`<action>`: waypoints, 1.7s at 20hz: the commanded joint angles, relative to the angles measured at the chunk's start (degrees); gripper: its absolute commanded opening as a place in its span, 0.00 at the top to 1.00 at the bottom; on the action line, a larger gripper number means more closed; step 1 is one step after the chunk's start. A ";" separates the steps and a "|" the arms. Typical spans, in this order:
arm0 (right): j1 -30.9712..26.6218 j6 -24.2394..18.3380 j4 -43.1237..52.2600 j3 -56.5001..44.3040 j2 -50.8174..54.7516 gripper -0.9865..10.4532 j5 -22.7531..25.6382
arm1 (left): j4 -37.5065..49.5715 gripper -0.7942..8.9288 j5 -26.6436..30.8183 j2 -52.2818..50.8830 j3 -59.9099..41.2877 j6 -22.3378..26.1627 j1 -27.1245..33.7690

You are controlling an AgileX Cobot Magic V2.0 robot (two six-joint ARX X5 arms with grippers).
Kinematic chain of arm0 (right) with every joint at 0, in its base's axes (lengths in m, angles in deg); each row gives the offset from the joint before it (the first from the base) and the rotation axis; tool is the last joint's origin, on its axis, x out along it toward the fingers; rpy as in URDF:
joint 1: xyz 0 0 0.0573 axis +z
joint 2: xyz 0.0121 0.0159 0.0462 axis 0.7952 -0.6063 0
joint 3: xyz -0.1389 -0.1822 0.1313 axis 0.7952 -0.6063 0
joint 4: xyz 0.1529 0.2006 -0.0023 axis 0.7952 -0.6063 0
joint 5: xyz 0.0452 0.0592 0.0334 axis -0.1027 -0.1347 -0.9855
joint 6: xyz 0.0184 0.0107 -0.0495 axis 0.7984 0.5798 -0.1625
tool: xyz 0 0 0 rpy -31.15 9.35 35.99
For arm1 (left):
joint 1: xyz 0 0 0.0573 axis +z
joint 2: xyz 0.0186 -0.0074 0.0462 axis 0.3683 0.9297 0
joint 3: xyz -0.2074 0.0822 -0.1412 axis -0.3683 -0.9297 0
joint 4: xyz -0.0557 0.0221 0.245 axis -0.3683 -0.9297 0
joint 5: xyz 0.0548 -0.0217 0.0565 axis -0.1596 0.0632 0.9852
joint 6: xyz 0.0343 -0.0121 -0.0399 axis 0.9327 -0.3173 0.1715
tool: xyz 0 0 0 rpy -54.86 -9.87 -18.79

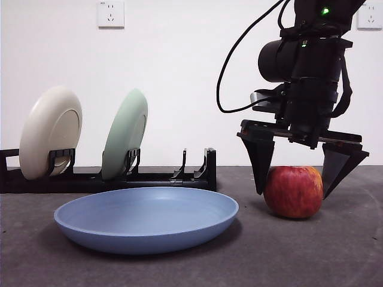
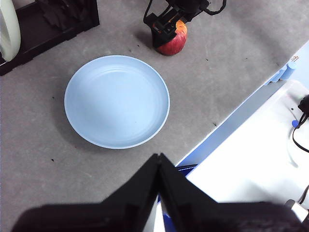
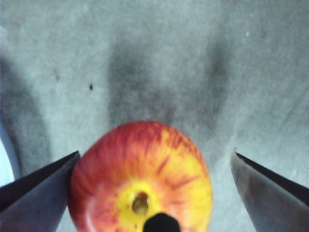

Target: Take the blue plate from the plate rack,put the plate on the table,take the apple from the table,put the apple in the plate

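No writing can be read anywhere. The right gripper [image 1: 293, 192] hangs over the apple [image 1: 294, 191] with its jaws spread wide, one on each side; one jaw looks to touch the skin, the other stands clear. Only the right wrist view shows the apple's stem hollow, between the jaws. The apple sits on the table [image 1: 311, 257]; the blue plate [image 1: 146, 218] lies flat just beside it, outside the jaws. The left gripper [image 2: 158, 166], jaws pressed together, holds nothing; its view alone shows the plate whole from above. Behind the plate, the rack [image 1: 119, 177] holds a cream plate [image 1: 50, 131] and a green plate [image 1: 125, 134].
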 commanded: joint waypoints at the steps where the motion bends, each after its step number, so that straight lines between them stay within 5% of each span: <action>1: 0.20 1.27 -1.81 -0.02 -0.44 0.74 -0.17 | -0.20 0.93 0.42 -0.15 0.07 -0.39 0.17; 3: 0.24 1.27 -2.38 -0.02 -0.44 0.89 -0.22 | -0.22 0.93 0.42 -0.17 0.07 -0.39 0.17; 13: 1.86 1.51 -13.07 6.71 4.24 0.89 -2.36 | -2.19 0.93 0.37 -0.17 0.07 -0.61 0.17; 21: 17.40 6.73 -5.11 11.69 5.18 0.88 -4.63 | -2.12 0.93 0.42 -0.13 0.07 -0.79 0.17; 28: 29.79 10.03 3.37 11.69 4.52 0.80 7.65 | -2.21 0.93 0.17 -0.13 0.07 -1.49 0.17; 34: 30.21 10.05 2.19 11.69 -1.95 0.80 7.78 | -2.32 0.93 -0.28 -0.17 0.07 -1.75 0.15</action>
